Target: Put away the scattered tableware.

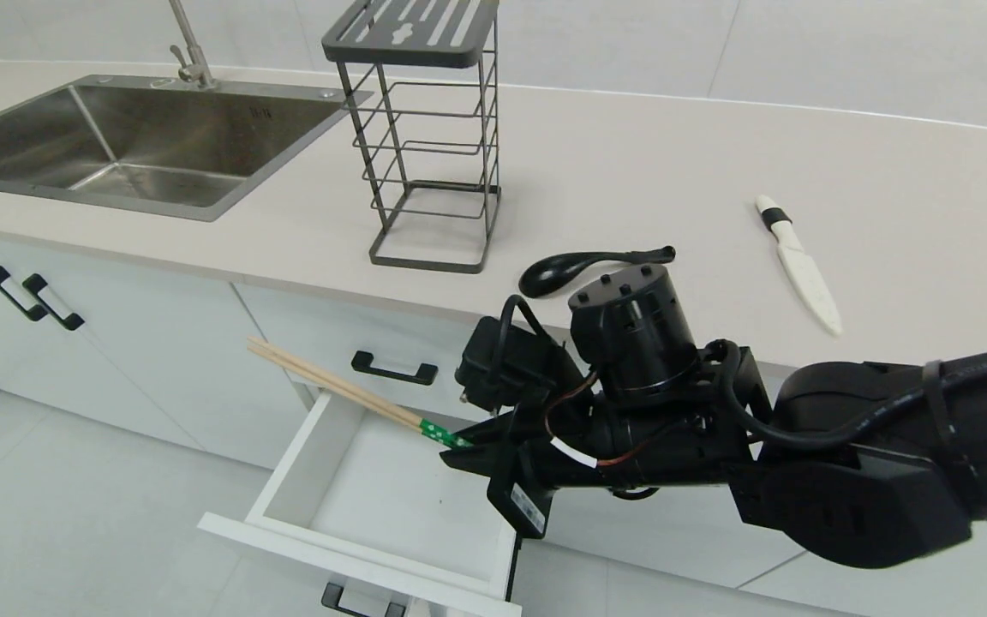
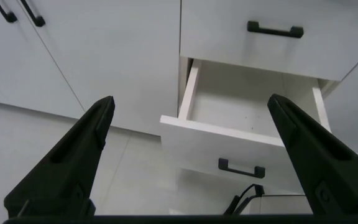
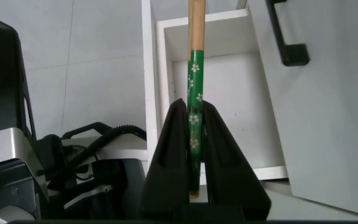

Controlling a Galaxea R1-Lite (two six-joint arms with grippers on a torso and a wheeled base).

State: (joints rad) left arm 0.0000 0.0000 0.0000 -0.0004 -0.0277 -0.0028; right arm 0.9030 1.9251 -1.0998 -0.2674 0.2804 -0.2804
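Observation:
My right gripper (image 1: 469, 448) is shut on a pair of wooden chopsticks (image 1: 335, 392) by their green flowered ends (image 3: 194, 93), and holds them over the open white drawer (image 1: 288, 467). The sticks point up and to the left, over the drawer's back left corner. The drawer's inside (image 3: 229, 106) looks bare. On the counter lie a black spoon (image 1: 575, 266) just behind the right arm and a white knife (image 1: 798, 261) with a black band, farther right. My left gripper (image 2: 191, 155) is open, its fingers wide apart, in front of the cabinets and the open drawer (image 2: 253, 109).
A black wire rack (image 1: 429, 137) stands on the counter left of the spoon. A steel sink (image 1: 129, 141) with a tap lies at the back left. Shut cabinet doors with black handles (image 1: 31, 296) are left of the drawer. Another drawer with a black handle (image 1: 394, 368) is above it.

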